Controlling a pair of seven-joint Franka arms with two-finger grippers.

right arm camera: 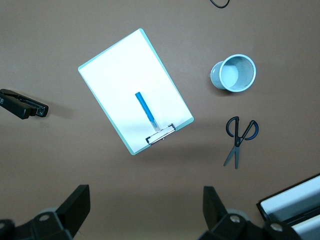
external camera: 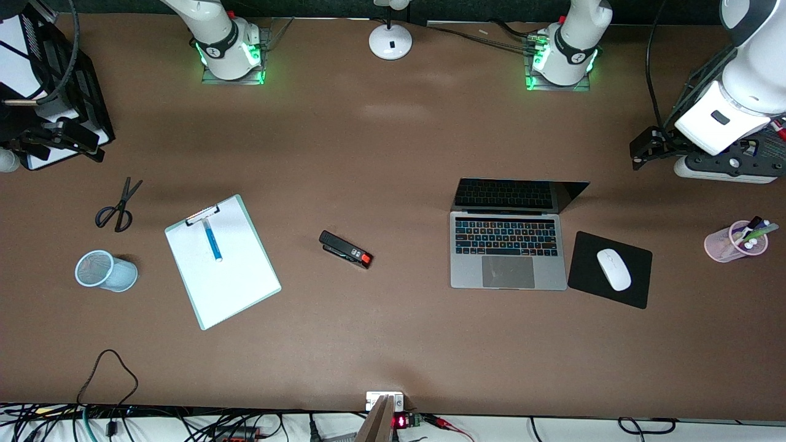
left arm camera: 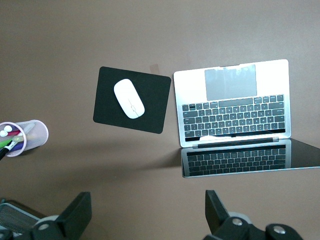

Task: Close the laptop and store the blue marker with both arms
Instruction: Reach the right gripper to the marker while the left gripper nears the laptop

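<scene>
Both claws are hanging agape and empty: the right claw point(right arm camera: 140, 212) above the blue marker point(external camera: 212, 239) — its long axis running clip-to-centre on the clipboard point(external camera: 236, 288) — the left claw point(left arm camera: 147, 217) above the laptop point(external camera: 508, 270).

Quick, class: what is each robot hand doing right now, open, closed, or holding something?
Left hand: open, holding nothing, up over the table near the laptop.
Right hand: open, holding nothing, over the table near the clipboard.

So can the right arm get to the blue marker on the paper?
Probably yes. The blue marker lies in the open on the clipboard, with nothing on top of it. The right gripper is open, up above the table, and nothing stands between them.
</scene>
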